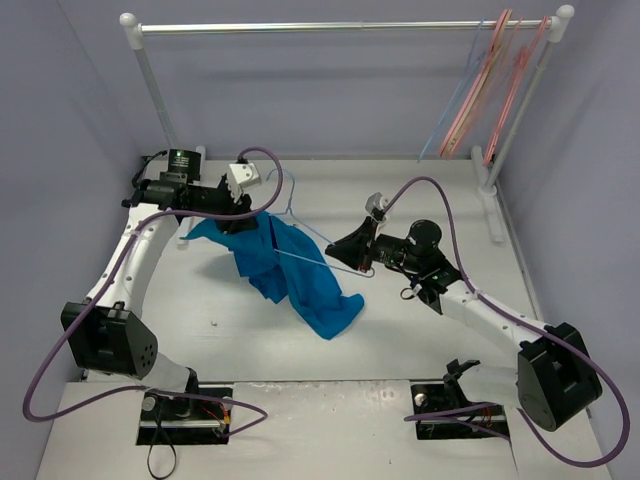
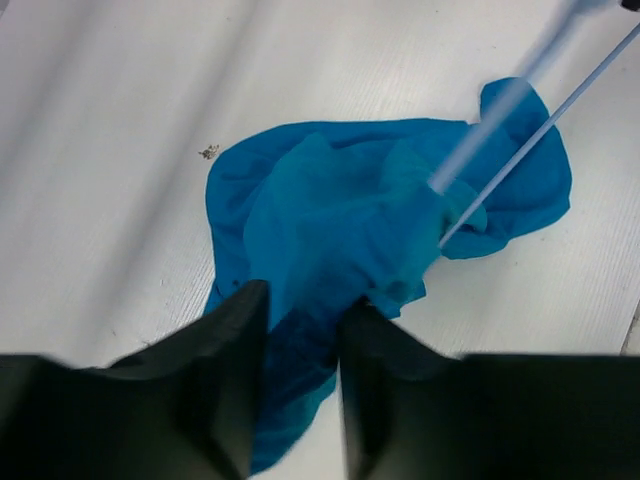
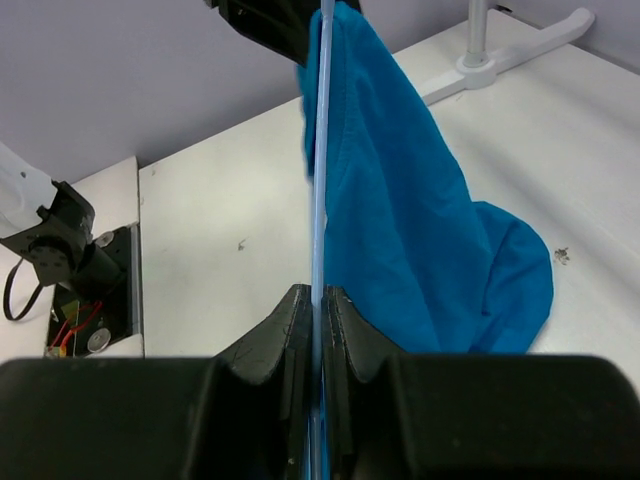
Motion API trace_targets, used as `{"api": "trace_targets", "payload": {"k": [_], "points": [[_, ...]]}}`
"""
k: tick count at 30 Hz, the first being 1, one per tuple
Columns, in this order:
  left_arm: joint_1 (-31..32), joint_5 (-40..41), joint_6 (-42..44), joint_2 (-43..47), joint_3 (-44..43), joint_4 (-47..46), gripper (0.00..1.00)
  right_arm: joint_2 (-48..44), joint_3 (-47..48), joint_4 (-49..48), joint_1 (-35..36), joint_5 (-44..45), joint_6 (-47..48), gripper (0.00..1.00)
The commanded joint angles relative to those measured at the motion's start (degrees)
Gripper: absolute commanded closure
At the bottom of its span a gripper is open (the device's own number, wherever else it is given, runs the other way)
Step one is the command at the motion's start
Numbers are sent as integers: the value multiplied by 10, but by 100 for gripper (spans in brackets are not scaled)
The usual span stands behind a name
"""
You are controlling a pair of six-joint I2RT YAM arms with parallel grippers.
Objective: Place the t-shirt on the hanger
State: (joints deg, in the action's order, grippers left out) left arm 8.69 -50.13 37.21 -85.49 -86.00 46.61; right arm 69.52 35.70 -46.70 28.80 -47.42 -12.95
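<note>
The blue t-shirt hangs bunched from my left gripper, which is shut on its upper end and holds it above the table; its lower end rests on the table. In the left wrist view the fabric fills the gap between the fingers of the gripper. The light-blue wire hanger lies across the shirt, one arm inside the fabric. My right gripper is shut on the hanger's wire, with the jaws tight on it and the shirt draped just beside.
A white clothes rack stands at the back, with several pink hangers and a pale blue one at its right end. Its base foot lies on the right of the table. The grey walls close in on both sides.
</note>
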Motion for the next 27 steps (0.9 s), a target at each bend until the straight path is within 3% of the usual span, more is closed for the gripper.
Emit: {"api": "trace_targets", "payload": {"k": [1,3,4,15,19,27], "points": [[6,-57,17,23,0,-20,76,1,42,-55,-4,-17,14,100],[6,-68,13,33,11,-22,92,4,45,-52,-4,-16,18,100],[6,-73,10,36,14,-22,93,5,46,-49,-6,-16,19,100],[8,-148,-58,76,43,-61,92,6,67,-36,-15,-27,22,100],[13,-175,-87,85,44,-75,82,6,78,-30,-15,-36,21,100],[39,-184,-119,93,50,-88,80,4,96,-10,-13,-38,30,100]]}}
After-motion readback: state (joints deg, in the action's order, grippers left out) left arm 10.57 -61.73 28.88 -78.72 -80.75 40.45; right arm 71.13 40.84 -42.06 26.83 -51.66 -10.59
